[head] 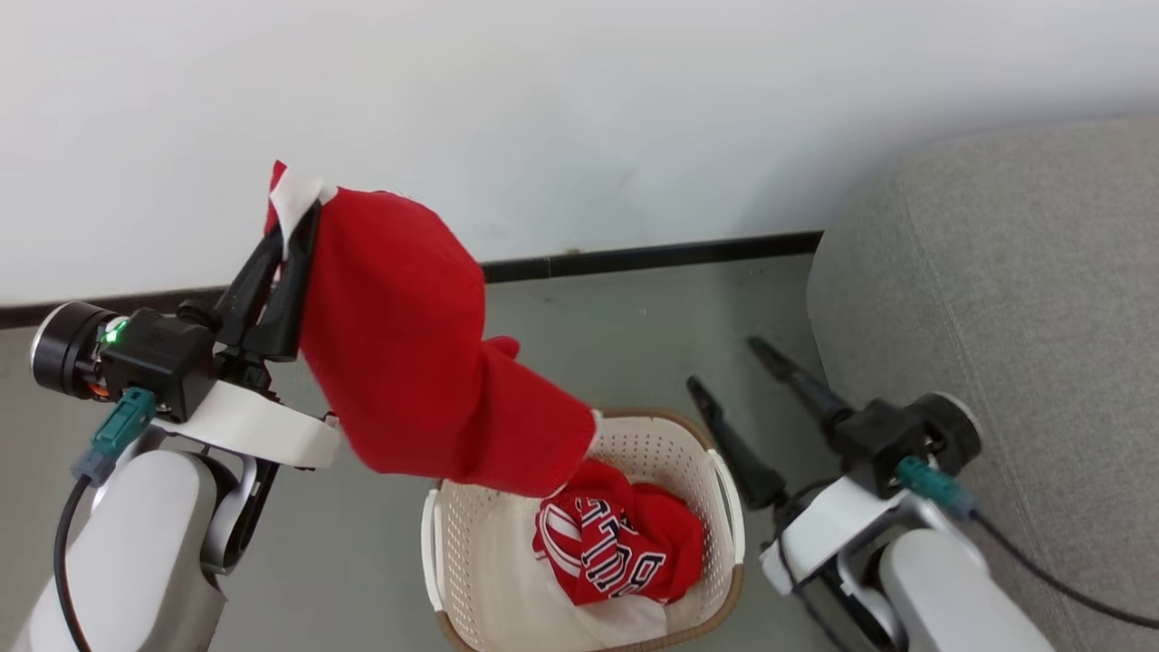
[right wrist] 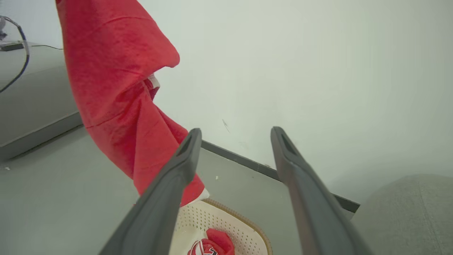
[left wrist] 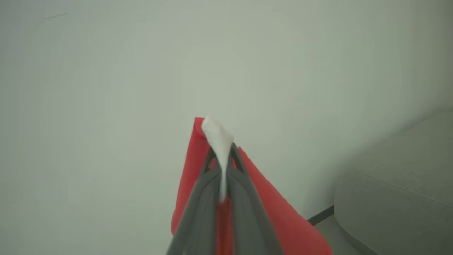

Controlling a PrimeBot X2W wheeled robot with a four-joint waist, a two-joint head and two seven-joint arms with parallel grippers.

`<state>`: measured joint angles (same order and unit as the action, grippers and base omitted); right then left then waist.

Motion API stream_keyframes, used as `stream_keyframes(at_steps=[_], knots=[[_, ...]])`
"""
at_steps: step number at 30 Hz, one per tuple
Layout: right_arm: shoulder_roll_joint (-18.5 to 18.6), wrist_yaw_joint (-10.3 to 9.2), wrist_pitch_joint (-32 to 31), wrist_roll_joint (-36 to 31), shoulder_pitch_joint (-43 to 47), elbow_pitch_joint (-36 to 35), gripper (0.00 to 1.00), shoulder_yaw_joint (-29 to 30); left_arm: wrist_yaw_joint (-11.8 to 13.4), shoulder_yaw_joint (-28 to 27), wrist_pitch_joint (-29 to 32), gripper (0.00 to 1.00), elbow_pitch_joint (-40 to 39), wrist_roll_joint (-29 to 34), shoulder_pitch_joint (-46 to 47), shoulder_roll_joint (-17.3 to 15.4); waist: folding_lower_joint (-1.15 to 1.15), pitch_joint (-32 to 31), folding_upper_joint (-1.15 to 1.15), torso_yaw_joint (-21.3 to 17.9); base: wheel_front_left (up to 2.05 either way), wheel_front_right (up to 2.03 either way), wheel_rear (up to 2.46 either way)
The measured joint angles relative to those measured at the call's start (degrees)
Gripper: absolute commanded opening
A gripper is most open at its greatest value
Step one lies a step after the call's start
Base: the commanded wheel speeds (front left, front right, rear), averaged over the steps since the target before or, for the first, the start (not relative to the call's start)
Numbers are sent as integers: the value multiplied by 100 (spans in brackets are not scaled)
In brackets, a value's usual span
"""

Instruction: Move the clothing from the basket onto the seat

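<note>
Large grey woven-fabric sofa (head: 996, 317) at right. Beside it, a cream perforated plastic basket (head: 480, 561) holds lettered red clothing (head: 625, 543). Left gripper (head: 294, 231), jaws clamped on a hanging red garment (head: 407, 362), should probably lift its hem clear of the rim, then swing towards the sofa. Right gripper (head: 724, 364) has jaws apart, empty.

clothing (head: 625, 543) in basket (head: 457, 580); seat (head: 1014, 290) right of basket; wall (head: 579, 109) behind
</note>
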<state>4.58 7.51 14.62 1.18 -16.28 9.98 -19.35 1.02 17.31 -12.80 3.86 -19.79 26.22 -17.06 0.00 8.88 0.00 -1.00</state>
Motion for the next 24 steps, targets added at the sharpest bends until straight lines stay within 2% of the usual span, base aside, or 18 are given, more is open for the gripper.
stream_keyframes(at_steps=[15,24], knots=[[461,1,-1,398,-171,428,100,-1591,-127,403,425,0,-465,-126,-102,129,0,-747,0,309,0,0,0],[475,1,-35,957,-595,724,100,-2312,-170,637,642,0,-727,-141,-102,271,0,-981,0,527,0,0,0]])
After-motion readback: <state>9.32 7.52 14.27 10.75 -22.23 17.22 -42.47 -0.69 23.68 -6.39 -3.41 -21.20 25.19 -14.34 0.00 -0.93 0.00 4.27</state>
